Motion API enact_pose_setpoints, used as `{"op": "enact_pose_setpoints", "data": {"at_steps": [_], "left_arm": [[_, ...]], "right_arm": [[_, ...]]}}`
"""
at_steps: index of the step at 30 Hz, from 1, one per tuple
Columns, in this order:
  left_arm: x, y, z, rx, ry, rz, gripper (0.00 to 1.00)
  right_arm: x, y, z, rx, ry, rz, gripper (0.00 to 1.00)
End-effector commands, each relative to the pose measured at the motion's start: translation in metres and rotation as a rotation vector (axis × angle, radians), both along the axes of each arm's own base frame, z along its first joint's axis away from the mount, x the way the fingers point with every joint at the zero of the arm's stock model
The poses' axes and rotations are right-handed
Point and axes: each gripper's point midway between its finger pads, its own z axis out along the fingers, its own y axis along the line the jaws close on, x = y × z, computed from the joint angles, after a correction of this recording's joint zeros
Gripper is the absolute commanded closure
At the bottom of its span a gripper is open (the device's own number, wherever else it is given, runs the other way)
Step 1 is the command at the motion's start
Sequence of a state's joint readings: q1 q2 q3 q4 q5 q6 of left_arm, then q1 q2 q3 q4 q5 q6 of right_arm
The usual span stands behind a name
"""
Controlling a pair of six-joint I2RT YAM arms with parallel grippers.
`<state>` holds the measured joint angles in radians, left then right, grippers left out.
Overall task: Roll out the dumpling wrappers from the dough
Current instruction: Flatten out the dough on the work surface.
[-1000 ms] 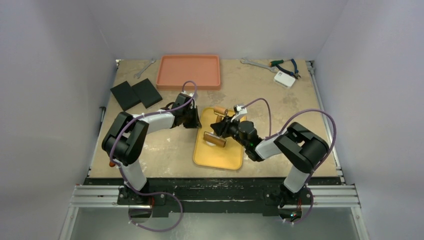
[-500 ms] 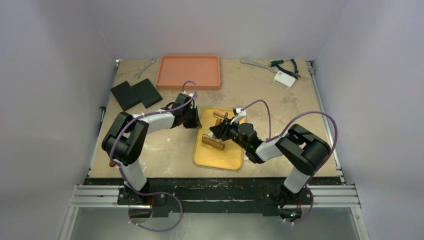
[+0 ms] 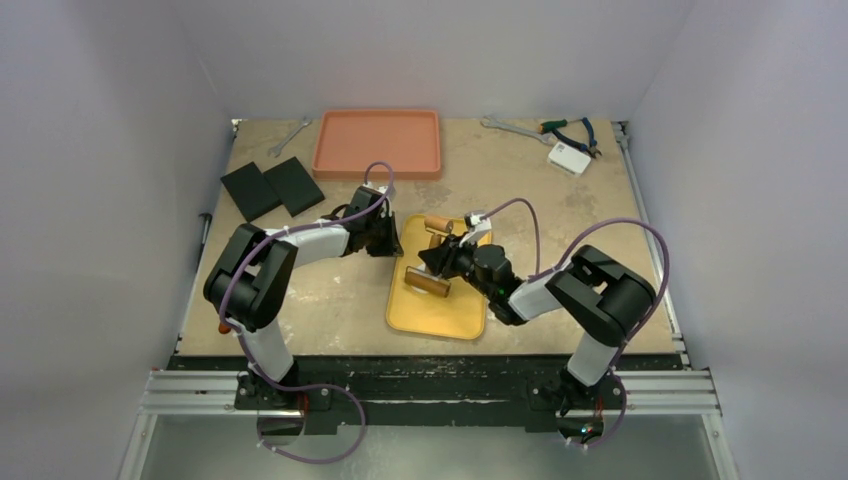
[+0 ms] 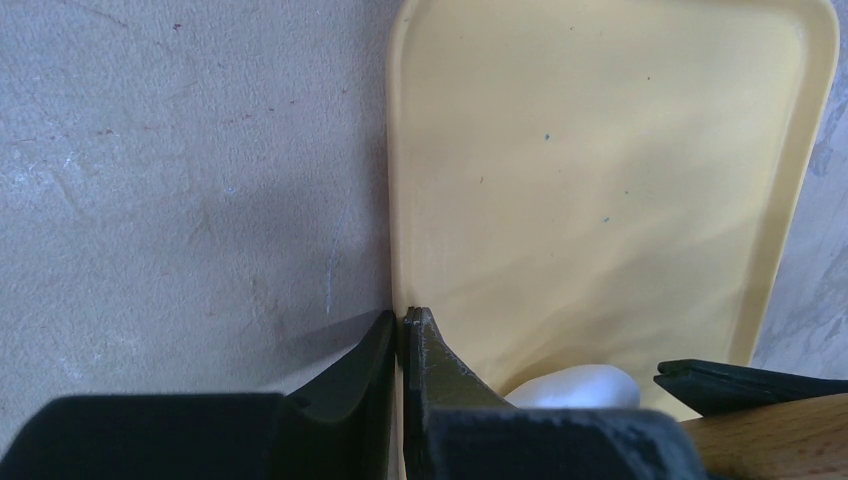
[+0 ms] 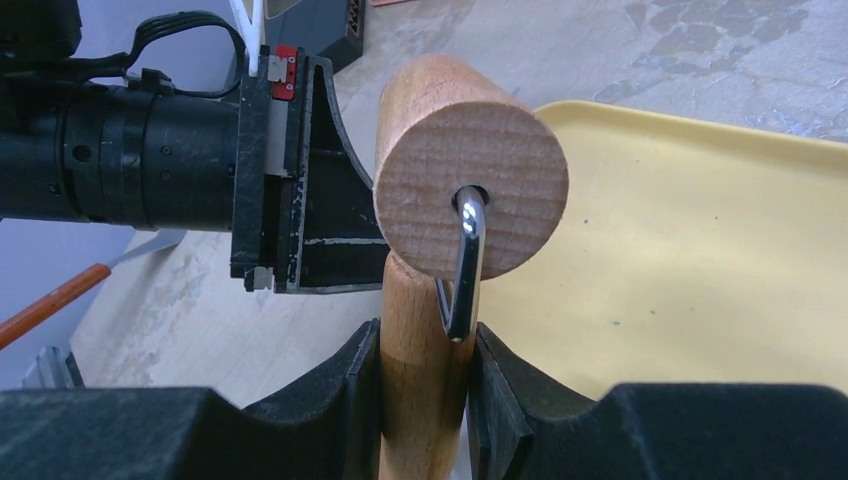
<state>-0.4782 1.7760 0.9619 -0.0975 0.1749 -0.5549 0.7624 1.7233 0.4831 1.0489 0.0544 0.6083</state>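
At the far left of the table point(image 3: 330, 300) you see two black pads point(image 3: 270, 188) lying side by side, and behind them one small wrench point(image 3: 290, 136). Next comes one orange tray point(image 3: 377, 142) at the far edge. In front of it your left gripper point(image 4: 400, 335) has its two fingers pressed together on the left rim of the one yellow tray point(image 3: 435, 312), so it pinches that rim. On this tray, just beside the inner finger, lies one white dough piece point(image 4: 575, 385). Only its rounded top edge shows in the left wrist view, so you cannot tell how flat it is. Your right gripper point(image 5: 425, 350) is clamped on the wooden handle of the one roller point(image 5: 470, 180), and it holds the roller over the far half of the yellow tray, close to the dough. At the far right you find a second wrench point(image 3: 510, 127), one pair of pliers point(image 3: 575, 132) with blue grips, and one small white box point(image 3: 568, 158) just beside the pliers.
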Motion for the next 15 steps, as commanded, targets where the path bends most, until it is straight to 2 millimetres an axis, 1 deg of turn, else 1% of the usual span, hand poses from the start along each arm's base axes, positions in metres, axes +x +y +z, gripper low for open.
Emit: {"op": "enact_pose_setpoints", "data": {"at_steps": [1, 4, 6, 7, 13, 15], "left_arm": [[-0.009, 0.007, -0.001, 0.021, 0.022, -0.016, 1.00], [-0.009, 0.007, -0.001, 0.022, 0.024, -0.016, 1.00], [-0.009, 0.007, -0.002, 0.021, 0.025, -0.016, 1.00], [-0.009, 0.007, -0.001, 0.020, 0.024, -0.017, 1.00], [-0.007, 0.008, 0.002, 0.025, 0.013, -0.014, 1.00], [-0.008, 0.009, 0.001, 0.026, 0.015, -0.012, 1.00]], "right_arm": [[-0.040, -0.033, -0.090, -0.242, 0.184, 0.019, 1.00], [-0.042, -0.035, -0.092, -0.250, 0.191, 0.021, 1.00], [-0.041, -0.033, -0.088, -0.244, 0.185, 0.027, 1.00], [-0.039, -0.031, -0.082, -0.239, 0.171, 0.030, 1.00], [-0.005, -0.044, -0.053, -0.269, 0.094, -0.029, 1.00], [0.000, -0.045, -0.050, -0.273, 0.084, -0.031, 1.00]]}}
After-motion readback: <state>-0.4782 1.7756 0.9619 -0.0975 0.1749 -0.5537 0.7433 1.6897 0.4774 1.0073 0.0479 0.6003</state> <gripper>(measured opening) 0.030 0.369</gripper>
